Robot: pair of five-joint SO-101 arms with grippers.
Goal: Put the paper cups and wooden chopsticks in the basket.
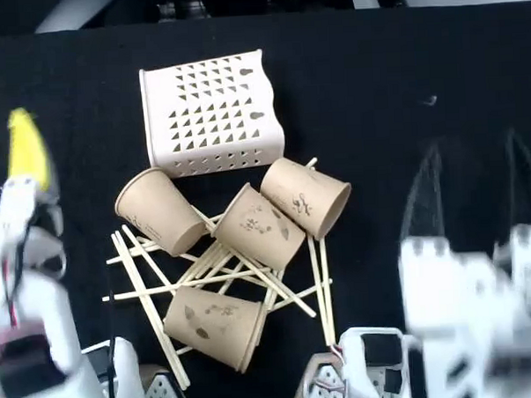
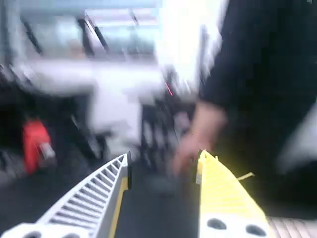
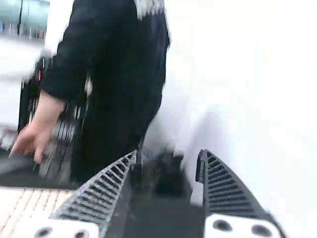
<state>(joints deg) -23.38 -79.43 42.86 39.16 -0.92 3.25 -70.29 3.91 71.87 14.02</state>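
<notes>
So, tan paper cups (image 1: 260,226) and wooden chopsticks (image 1: 322,293) lie beside the white plastic basket (image 1: 211,113) on a black table (image 1: 418,69); left claw (image 2: 164,158), right claw (image 3: 168,154) gape empty.

A black tabletop (image 1: 436,68) spans the high view. In the right wrist view, a white wall (image 3: 257,74) takes up the right half, with what may be windows (image 3: 20,15) at upper left. In the left wrist view, bright light (image 2: 183,29) floods the upper centre.
</notes>
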